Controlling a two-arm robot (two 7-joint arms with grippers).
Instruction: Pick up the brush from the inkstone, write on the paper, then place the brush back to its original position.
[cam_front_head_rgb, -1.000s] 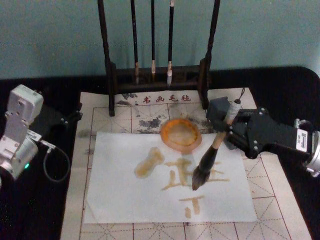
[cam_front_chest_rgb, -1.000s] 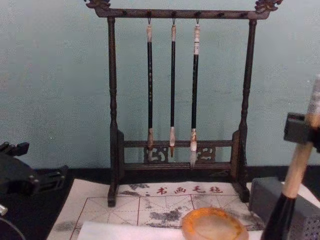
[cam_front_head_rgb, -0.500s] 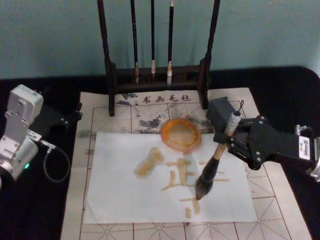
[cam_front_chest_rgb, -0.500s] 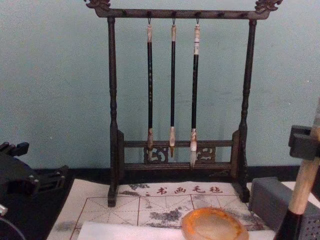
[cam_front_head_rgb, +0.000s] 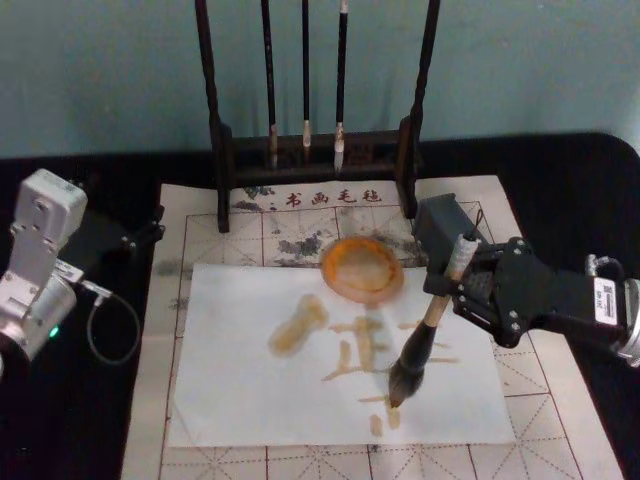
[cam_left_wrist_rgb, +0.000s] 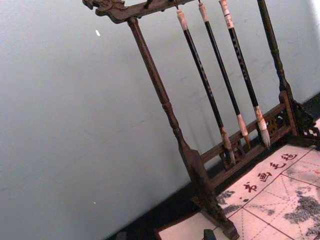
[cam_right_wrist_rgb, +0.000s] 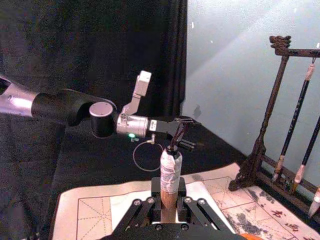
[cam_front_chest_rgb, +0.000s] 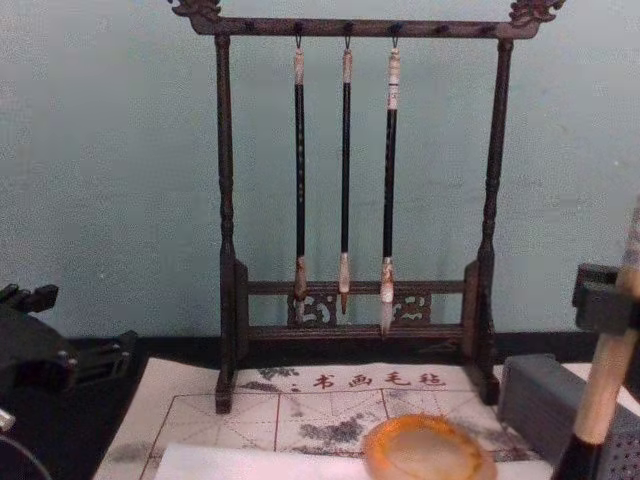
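Left gripper (cam_front_head_rgb: 140, 236): parked at far left.
Paper (cam_front_head_rgb: 240, 400): amber strokes at centre.
Inkstone (cam_front_head_rgb: 362, 268): just behind the strokes; steer clear.
Brush (cam_front_head_rgb: 415, 350): tip down on paper, handle tilted; press lightly.
Right gripper (cam_front_head_rgb: 448, 282): pinching the handle; hold it steady.

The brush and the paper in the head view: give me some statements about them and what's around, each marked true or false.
1. The right gripper holds the brush, bristles down at the paper. True.
2. The brush lies in the inkstone. False: the gripper holds it over the paper.
3. Three thin brushes hang on the rack. True.
4. The left gripper hovers over the paper. False: it is off to the left, over the black table.
5. The paper is blank. False: amber strokes mark it.
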